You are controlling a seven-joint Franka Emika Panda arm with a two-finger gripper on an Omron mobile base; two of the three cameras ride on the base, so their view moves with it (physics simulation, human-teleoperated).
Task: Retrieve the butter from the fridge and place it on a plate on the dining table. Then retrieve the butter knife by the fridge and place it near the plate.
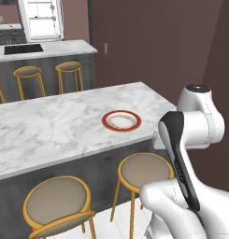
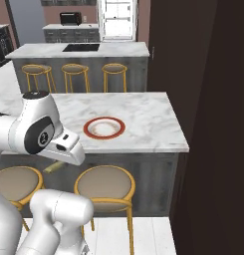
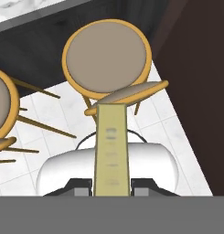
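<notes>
Gripper (image 3: 111, 191): we find it pinching the butter (image 3: 112, 151) between its tips, the stick running out toward 12 o'clock in the hand view.
Butter: above a gold-legged stool (image 3: 107, 57), off the table.
Plate (image 1: 121, 120): on the dining table (image 1: 50, 126), bare, toward its right end.

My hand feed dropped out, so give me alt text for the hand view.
The end effector is shut on the butter, a pale yellow stick pointing away from the camera. Beyond it, a gold-framed round stool stands on the white tiled floor, below the dining table.
</notes>
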